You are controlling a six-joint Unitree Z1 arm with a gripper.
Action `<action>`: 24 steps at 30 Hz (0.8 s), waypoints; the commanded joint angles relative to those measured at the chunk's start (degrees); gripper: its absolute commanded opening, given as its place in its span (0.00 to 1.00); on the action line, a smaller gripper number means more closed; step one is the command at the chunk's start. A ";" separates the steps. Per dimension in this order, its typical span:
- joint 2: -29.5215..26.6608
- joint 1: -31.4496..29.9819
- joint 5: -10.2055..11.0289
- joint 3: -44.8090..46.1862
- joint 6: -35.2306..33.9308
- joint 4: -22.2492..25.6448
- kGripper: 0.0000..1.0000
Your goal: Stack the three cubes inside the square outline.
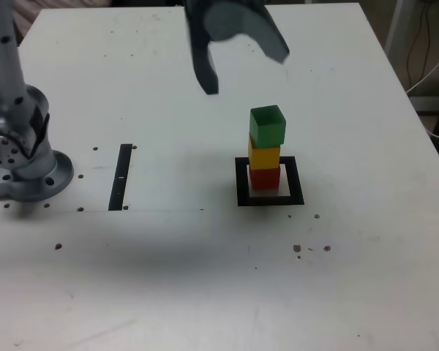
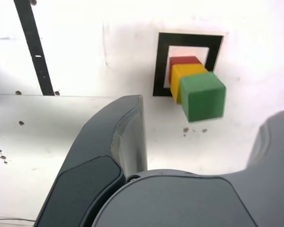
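Stack, red cube (image 1: pixel 264 179), yellow cube (image 1: pixel 264 155), green cube (image 1: pixel 268 127) uppermost: inside square outline (image 1: pixel 295 180). Worktop (image 1: pixel 168 256) extends bare on both sides of the outline. Fingers (image 1: pixel 239 73) wide apart, holding nothing, raised above the outline's level, pointing downward.

Bright, pale light washes out the table (image 1: pixel 168 256) in both views. The tool (image 1: pixel 241 47) is blurred in the exterior view.

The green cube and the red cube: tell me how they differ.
The green cube tops the stack; the red cube is at its bottom. The green cube sits slightly twisted against the yellow cube; the red cube lies inside the square outline. Both are solid-coloured.
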 commanded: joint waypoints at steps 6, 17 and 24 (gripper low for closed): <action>-5.09 -0.42 -3.87 1.89 3.68 6.81 1.00; -13.68 -3.29 -3.99 23.53 5.51 2.15 1.00; -15.87 -7.30 -3.49 36.14 4.52 -6.91 1.00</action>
